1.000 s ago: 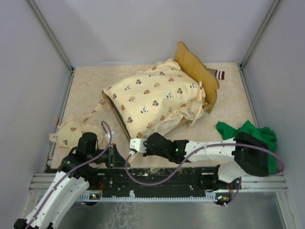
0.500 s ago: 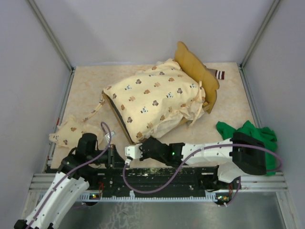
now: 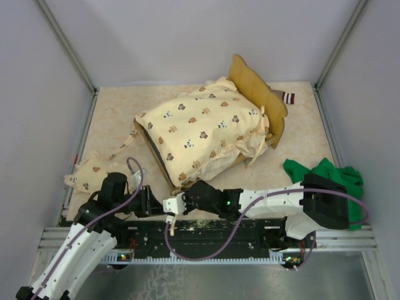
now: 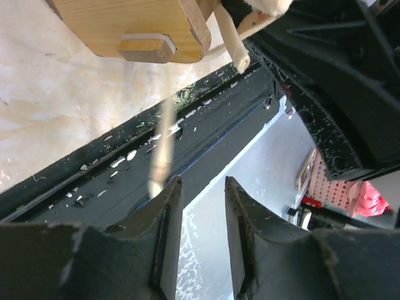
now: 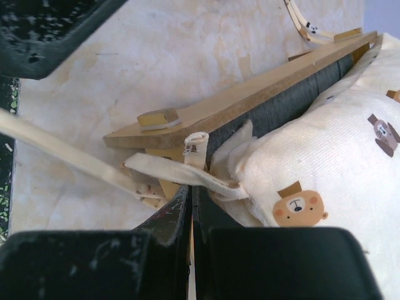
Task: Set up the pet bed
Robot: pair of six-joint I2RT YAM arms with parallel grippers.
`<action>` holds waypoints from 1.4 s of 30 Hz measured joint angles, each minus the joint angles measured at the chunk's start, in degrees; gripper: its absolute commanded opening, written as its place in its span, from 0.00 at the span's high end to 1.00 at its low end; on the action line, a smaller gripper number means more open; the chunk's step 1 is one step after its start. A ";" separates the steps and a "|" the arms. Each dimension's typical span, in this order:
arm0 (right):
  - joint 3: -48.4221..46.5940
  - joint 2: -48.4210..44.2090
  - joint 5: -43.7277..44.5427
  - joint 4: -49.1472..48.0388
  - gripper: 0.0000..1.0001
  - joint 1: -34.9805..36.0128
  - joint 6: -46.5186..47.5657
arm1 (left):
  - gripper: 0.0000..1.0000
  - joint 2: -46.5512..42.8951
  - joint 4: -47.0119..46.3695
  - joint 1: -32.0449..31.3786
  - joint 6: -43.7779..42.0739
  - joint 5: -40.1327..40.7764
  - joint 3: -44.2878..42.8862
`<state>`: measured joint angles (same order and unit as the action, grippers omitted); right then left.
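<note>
Moved: left wrist turned slightly; left jaws now parted narrowly, empty
Right jaws: closed, apparently pinching quilt tie (image 5: 169, 171)
Pet bed (image 3: 253, 84): mid-tabletop (image 3: 112, 119), under quilt (image 3: 200, 128)
Tip: draw tie gently, keeping frame steady

1. Left arm (image 3: 78, 244): rises from the near-left base, wrist turned toward the centre.
2. Left gripper (image 4: 203, 187): fingers parted by a narrow gap, nothing between them.
3. Right arm (image 3: 278, 201): stretched low and leftward from the near-right base.
4. Right gripper (image 5: 190, 194): fingers pressed together, tips near the left gripper.
</note>
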<state>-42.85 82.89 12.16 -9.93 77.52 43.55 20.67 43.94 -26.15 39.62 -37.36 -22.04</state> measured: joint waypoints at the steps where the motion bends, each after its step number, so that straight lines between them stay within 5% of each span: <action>1: 0.17 0.00 -0.31 -0.31 1.00 0.00 0.24 | 0.53 0.04 0.46 0.00 -0.04 0.90 -0.59; 7: 0.26 0.00 -1.27 -1.99 1.00 0.00 0.87 | 0.44 0.09 1.05 0.00 0.46 5.97 -4.22; 17: 2.38 -0.02 -1.90 -5.66 1.00 0.00 0.68 | 0.44 1.38 -12.79 0.00 1.95 6.97 -3.34; 42: 4.63 -1.11 -2.19 -11.80 1.00 0.00 -1.64 | 0.60 11.30 -23.32 0.00 4.55 4.98 0.57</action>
<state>-38.22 81.78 9.98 -21.74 77.52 41.91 31.97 20.62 -26.15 44.16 -32.38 -21.47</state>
